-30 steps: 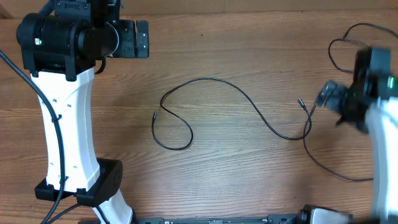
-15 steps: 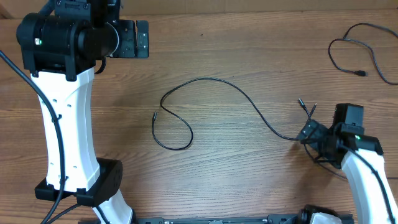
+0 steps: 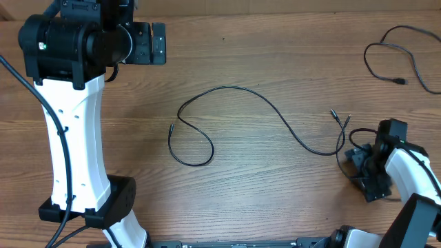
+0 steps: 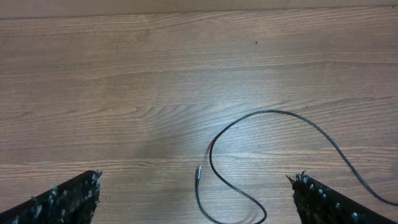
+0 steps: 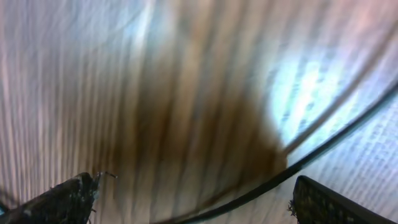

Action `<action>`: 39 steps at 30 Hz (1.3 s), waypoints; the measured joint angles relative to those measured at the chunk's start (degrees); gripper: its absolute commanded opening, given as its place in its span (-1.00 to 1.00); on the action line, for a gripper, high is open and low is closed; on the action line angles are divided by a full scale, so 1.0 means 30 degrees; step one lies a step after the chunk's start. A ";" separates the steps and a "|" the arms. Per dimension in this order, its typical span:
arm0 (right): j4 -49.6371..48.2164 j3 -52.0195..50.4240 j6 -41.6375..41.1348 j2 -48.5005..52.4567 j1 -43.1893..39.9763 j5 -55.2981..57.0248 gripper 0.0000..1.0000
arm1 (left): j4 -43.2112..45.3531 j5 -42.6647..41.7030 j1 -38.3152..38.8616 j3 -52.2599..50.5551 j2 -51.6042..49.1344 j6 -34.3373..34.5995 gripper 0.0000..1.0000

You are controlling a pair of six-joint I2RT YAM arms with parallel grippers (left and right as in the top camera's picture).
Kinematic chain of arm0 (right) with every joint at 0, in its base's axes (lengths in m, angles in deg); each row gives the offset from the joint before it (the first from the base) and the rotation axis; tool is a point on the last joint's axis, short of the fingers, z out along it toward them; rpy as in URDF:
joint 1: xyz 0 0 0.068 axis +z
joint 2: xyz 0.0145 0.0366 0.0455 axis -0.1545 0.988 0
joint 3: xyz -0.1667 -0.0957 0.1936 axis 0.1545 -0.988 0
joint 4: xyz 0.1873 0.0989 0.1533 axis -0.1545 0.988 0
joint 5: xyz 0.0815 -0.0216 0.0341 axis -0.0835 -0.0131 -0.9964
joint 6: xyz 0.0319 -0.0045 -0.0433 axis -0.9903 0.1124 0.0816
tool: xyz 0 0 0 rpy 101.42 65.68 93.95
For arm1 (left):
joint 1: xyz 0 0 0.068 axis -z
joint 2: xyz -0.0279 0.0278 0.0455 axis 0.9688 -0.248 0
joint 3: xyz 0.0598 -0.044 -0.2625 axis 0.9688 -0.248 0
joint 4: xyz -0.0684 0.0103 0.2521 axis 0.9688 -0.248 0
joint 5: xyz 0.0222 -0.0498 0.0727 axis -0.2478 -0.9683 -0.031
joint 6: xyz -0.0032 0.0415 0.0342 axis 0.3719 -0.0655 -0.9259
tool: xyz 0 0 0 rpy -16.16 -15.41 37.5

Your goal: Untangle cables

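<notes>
A long thin black cable (image 3: 255,96) curls across the middle of the table, its left plug end (image 3: 171,127) beside a small loop. A second cable (image 3: 338,148) crosses it at the right and runs down under my right gripper (image 3: 361,172), which hangs open low over it. In the blurred right wrist view that cable (image 5: 323,152) passes between the open fingers (image 5: 326,202). A third cable (image 3: 386,48) lies apart at the far right. My left gripper (image 3: 148,43) stands open at the far left; its view shows the loop (image 4: 273,113) and plug (image 4: 199,172) below.
The left arm's white base and column (image 3: 72,138) take up the table's left side. The table's front edge with a black rail (image 3: 241,244) runs along the bottom. Bare wood lies between the loop and the right cable ends.
My right arm has swung from the far right edge down to the front right, over the second cable, uncovering the third cable. The left arm has stayed still.
</notes>
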 measured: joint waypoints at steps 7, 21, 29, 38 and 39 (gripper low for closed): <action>-0.0379 0.0066 -0.1107 -0.0044 -0.0408 0.0182 1.00 | 0.0000 0.0000 0.0000 0.0000 0.0000 0.0000 0.99; 0.2725 0.0328 -0.3752 -0.0954 -0.3002 0.0452 1.00 | 0.0000 0.0000 0.0000 0.0000 0.0000 0.0000 0.99; 0.2186 0.0342 -0.3810 -0.0954 -0.4517 0.2055 1.00 | 0.0000 0.0000 0.0000 0.0000 0.0000 0.0000 0.99; 0.0882 0.0342 -0.3825 -0.0954 -0.4925 0.2929 0.99 | 0.0000 0.0000 0.0000 0.0000 0.0000 0.0000 0.99; 0.0627 0.0335 -0.3818 -0.0954 -0.4918 0.2973 0.99 | 0.0000 0.0000 0.0000 0.0000 0.0000 0.0000 0.99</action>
